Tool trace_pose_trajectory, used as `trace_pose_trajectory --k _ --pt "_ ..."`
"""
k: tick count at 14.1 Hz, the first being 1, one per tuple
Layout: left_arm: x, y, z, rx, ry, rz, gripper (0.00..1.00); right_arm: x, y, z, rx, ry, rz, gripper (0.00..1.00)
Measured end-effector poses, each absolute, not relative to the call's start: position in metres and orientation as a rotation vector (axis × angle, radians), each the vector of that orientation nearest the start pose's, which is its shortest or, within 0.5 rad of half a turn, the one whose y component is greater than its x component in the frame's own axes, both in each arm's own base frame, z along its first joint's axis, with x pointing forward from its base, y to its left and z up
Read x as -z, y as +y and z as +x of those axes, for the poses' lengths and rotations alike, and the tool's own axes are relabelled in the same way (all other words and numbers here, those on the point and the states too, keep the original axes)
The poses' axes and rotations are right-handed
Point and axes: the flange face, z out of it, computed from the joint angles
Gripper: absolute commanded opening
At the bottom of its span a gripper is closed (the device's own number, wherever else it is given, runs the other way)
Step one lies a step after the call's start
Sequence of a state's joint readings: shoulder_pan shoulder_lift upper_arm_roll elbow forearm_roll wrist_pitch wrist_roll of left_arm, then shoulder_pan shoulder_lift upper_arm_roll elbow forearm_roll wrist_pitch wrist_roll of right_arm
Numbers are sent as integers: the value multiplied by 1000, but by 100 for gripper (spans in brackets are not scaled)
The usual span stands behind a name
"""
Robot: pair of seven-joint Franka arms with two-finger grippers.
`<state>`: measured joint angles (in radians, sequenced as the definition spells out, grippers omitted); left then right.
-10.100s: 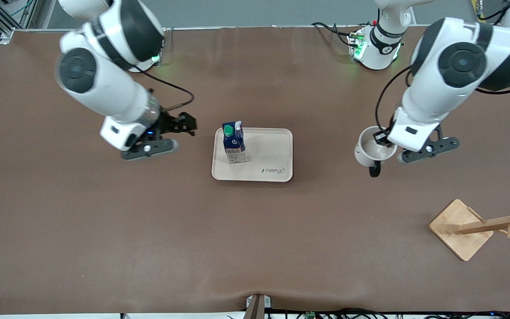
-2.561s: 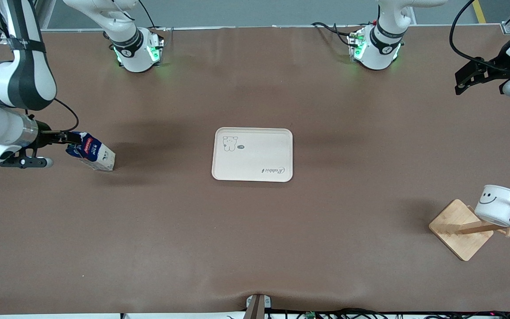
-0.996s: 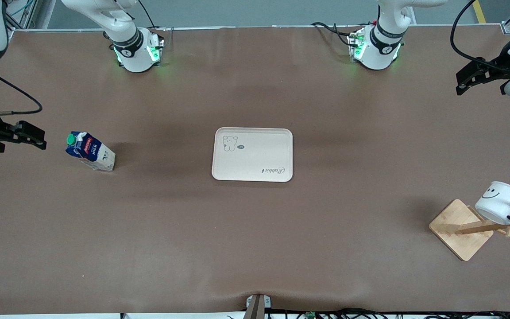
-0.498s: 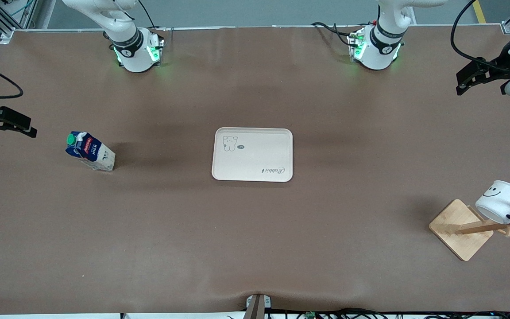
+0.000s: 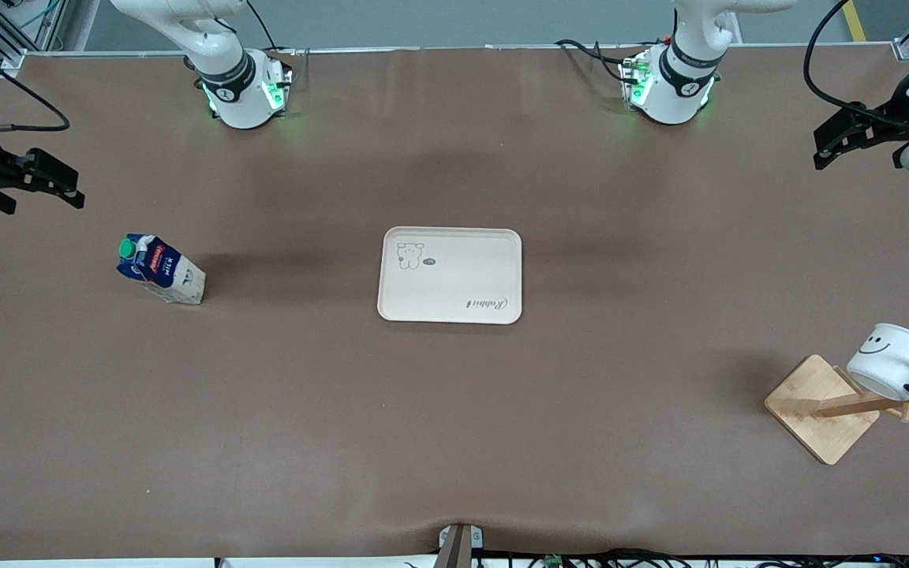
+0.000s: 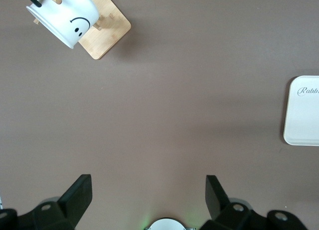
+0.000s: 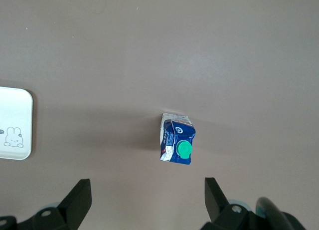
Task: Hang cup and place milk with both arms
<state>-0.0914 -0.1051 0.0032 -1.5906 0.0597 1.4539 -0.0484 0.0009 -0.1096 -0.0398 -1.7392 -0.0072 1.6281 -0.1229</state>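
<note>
The milk [image 5: 160,269], a dark blue carton with a green cap, stands on the table toward the right arm's end; it also shows in the right wrist view [image 7: 176,144]. The cup [image 5: 890,360], white with a smiley face, hangs by its black handle on the wooden rack [image 5: 821,408] near the left arm's end; it shows in the left wrist view [image 6: 65,16] too. My right gripper [image 5: 36,183] is open and empty, high over the table's edge. My left gripper [image 5: 845,138] is open and empty, high over the left arm's end.
A cream tray [image 5: 450,275] lies empty in the middle of the table; its edge shows in both wrist views [image 6: 303,112] [image 7: 15,123]. The rack's square base [image 6: 102,30] sits near the table's front corner.
My right gripper has risen and drawn back from the milk toward the table's edge. The milk, cup and left gripper have not moved in the last second.
</note>
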Motion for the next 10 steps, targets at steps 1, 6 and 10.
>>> trace_pose_trajectory --k 1,6,10 --pt "-661 -38 508 -42 52 -3080 100 -608 -21 523 -5 -136 -3143 100" --pt "-661 -39 508 -42 55 -3089 100 -609 -22 524 9 -136 -3144 100" --pt "-661 -41 508 -42 59 -3089 100 -616 -22 525 36 -135 -3146 100"
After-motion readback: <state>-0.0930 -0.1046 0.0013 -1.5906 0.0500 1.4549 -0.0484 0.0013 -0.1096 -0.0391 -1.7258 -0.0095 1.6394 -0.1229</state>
